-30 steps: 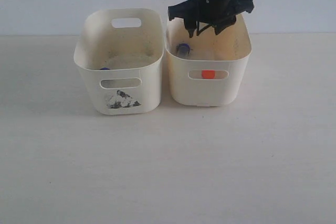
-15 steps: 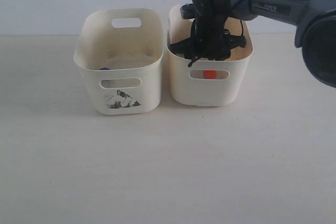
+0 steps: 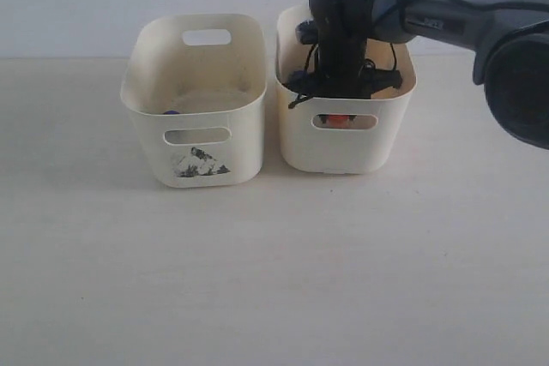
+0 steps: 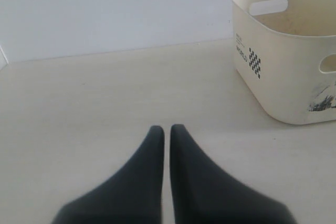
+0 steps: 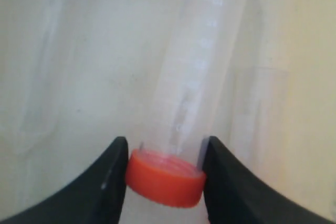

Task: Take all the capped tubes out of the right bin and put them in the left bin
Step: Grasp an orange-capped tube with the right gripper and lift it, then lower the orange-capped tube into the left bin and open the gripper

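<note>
Orange-capped tube (image 5: pixel 195 72): one clear-bodied item, lying on the floor of the right bin (image 3: pixel 343 145), its cap showing through that bin's front handle slot (image 3: pixel 343 121) in the exterior view. Right gripper (image 5: pixel 166 146): lowered inside the right bin, arm reaching in from the right of the exterior view; black fingers (image 5: pixel 107 182) pressed against both sides of the orange cap, clenched on the tube at its cap end. The faint pale shapes beside the held tube are too indistinct to identify. Dark blue cap (image 3: pixel 171 112): one, just visible above the front rim inside the left bin (image 3: pixel 193 57); its tube body is hidden. Left bin: cream, oval handle slots, black mountain print (image 3: pixel 202 164) on the front, standing upright just beside the right bin, walls nearly touching. Right bin: cream, plain front, upright. Left gripper (image 4: pixel 164 129): seen only in its wrist view, fingers pressed together with nothing between them, hanging above the bare table (image 4: pixel 94 93), apart from the left bin. Table: pale, wood-toned, carrying both bins.
</note>
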`<state>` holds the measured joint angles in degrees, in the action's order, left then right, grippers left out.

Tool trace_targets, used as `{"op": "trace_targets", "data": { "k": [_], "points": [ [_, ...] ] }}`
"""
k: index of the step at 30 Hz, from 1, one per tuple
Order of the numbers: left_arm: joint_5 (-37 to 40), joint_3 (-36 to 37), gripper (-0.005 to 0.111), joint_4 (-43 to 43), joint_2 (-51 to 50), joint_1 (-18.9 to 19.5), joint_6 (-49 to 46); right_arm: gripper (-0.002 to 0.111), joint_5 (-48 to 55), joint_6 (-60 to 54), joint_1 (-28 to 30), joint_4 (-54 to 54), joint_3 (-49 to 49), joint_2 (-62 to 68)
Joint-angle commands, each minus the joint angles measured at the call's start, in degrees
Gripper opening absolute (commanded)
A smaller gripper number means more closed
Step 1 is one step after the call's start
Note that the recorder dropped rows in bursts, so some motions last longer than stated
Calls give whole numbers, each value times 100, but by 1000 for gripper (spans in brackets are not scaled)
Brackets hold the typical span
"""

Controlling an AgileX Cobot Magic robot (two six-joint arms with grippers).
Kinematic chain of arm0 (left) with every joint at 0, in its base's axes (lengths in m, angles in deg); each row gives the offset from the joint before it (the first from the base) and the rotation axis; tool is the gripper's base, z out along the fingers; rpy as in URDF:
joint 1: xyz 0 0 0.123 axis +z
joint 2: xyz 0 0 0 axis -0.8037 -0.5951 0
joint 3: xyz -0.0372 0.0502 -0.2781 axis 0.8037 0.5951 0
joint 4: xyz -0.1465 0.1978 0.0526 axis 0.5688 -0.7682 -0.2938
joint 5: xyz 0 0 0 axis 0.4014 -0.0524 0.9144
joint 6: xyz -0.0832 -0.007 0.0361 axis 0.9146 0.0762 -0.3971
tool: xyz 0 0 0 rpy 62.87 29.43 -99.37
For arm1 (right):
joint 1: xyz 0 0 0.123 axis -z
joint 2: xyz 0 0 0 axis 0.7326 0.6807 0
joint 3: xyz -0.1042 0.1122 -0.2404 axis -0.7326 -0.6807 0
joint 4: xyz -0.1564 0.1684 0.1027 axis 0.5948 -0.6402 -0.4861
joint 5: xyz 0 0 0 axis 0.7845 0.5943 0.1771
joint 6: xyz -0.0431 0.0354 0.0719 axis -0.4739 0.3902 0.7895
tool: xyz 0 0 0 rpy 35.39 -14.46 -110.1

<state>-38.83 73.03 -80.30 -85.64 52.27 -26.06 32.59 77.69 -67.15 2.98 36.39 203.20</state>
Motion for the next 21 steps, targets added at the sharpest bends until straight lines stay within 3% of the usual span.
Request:
{"op": "trace_targets", "data": {
  "k": [1, 7, 13, 15, 21],
  "points": [
    [-86, -23, 4, 38, 11, 6, 66, 1, 127, 17, 23, 236, 22, -809],
    [-86, -23, 4, 38, 11, 6, 66, 1, 234, -74, 12, 100, 22, -1666],
    [-86, -23, 4, 38, 11, 6, 66, 1, 133, -864, -39, -1788, 22, -2134],
    [-86, -23, 4, 38, 11, 6, 66, 1, 209, -1191, -186, -2334, 22, -2134],
    [-86, -23, 4, 38, 11, 6, 66, 1, -298, -1275, -1010, -2386, -56, -1889]
  ]
}}
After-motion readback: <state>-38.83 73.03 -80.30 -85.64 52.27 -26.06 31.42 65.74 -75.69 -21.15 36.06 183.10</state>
